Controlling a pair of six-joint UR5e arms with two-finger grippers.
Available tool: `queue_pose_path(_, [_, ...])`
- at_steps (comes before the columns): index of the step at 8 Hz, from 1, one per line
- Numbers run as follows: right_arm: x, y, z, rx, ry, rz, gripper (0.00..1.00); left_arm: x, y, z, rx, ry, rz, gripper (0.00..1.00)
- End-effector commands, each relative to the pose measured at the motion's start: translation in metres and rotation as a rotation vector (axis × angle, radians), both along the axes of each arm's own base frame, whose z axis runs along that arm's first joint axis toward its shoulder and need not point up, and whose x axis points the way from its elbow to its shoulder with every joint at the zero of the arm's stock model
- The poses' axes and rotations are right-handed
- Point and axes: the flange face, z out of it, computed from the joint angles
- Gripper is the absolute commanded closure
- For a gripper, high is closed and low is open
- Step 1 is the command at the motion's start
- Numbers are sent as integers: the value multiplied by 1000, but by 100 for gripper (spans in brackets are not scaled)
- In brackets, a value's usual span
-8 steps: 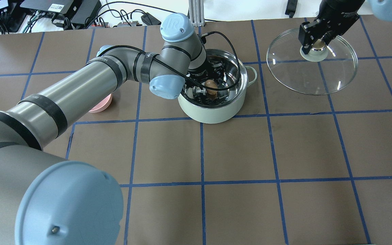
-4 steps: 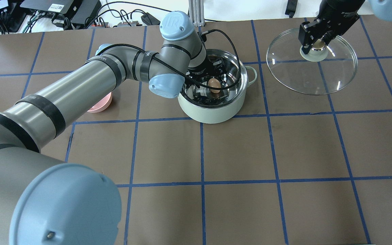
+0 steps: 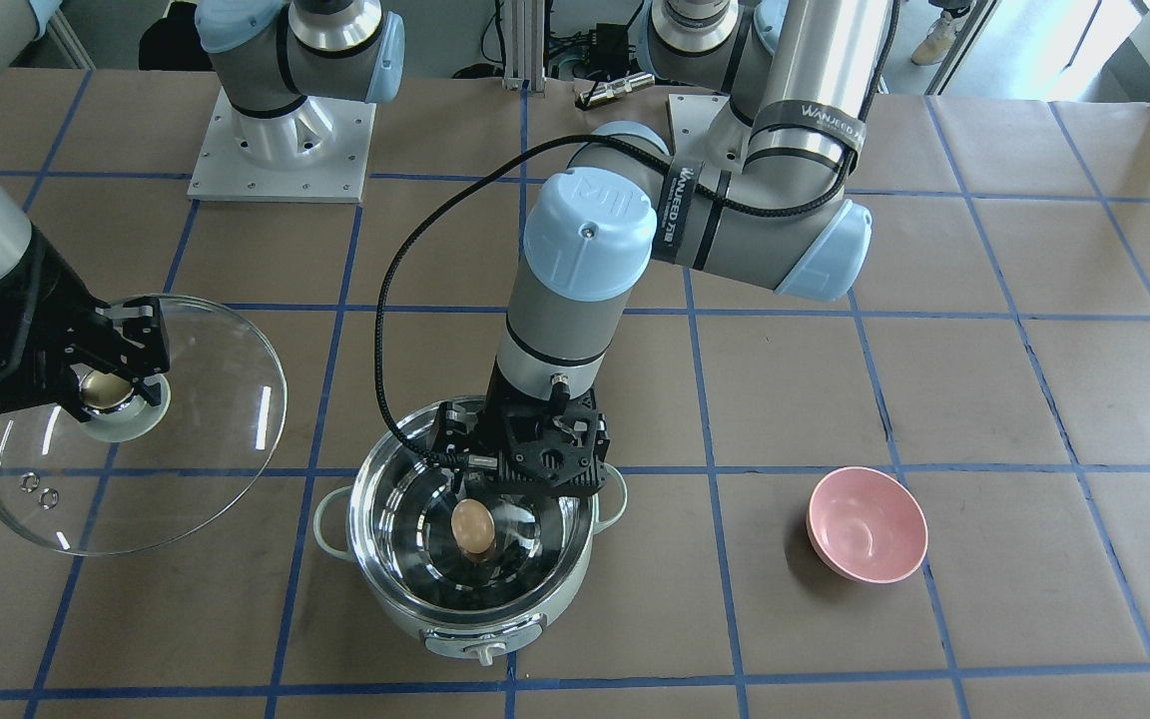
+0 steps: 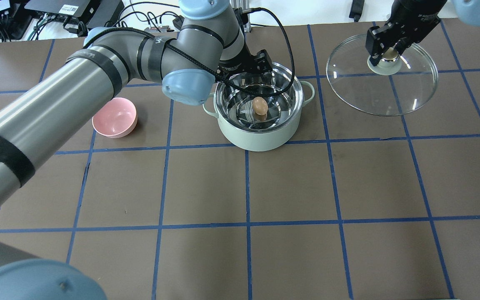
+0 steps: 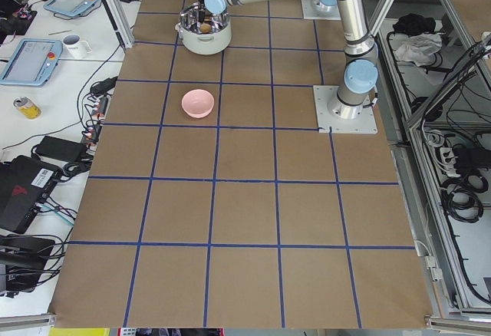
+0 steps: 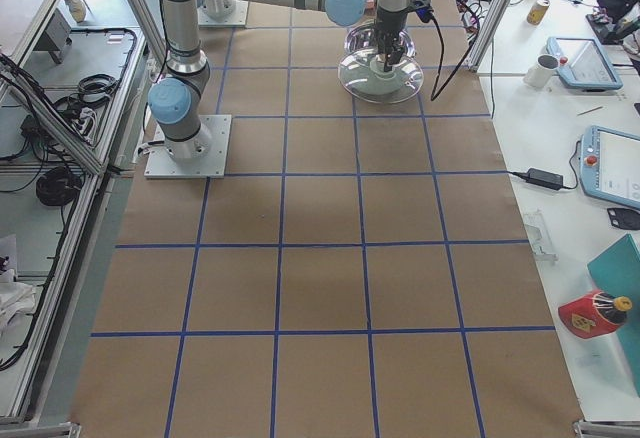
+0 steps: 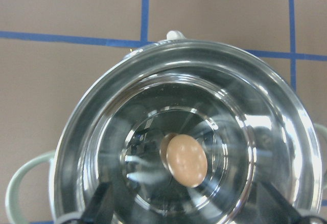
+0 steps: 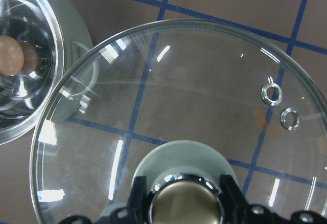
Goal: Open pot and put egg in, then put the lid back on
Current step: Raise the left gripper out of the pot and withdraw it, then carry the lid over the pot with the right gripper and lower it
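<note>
Egg (image 4: 259, 106) in pot (image 4: 261, 141); left tool (image 3: 527, 467) wide, empty; right tool (image 4: 387, 53) clamps lid (image 4: 381, 92) knob.

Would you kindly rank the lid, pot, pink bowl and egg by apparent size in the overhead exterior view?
Largest to smallest:
1. lid
2. pot, somewhat narrower
3. pink bowl
4. egg

From behind the robot's shoulders we look forward and down on the table (image 4: 290, 183); across it, a second camera faces the robot, steeply downward. Our two end cameras sit high and far, looking along the table. Our left wrist camera peers close into the pot (image 7: 76, 132), the right one close onto the lid (image 8: 204, 81), the pot at its edge
</note>
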Motion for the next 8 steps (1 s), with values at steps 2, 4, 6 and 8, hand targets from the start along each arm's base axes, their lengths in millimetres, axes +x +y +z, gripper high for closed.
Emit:
queue_pose_path(2, [12, 4, 10, -23, -15, -35, 100, 90, 45, 126, 44, -111, -59, 0])
queue_pose_path(4, [68, 6, 12, -54, -23, -41, 100, 168, 80, 185, 84, -137, -62, 0])
queue_pose_path(6, [135, 4, -6, -70, -35, -67, 100, 203, 104, 234, 31, -216, -58, 0])
queue_pose_path(8, [215, -1, -41, -87, -51, -109, 100, 206, 112, 238, 52, -208, -54, 0])
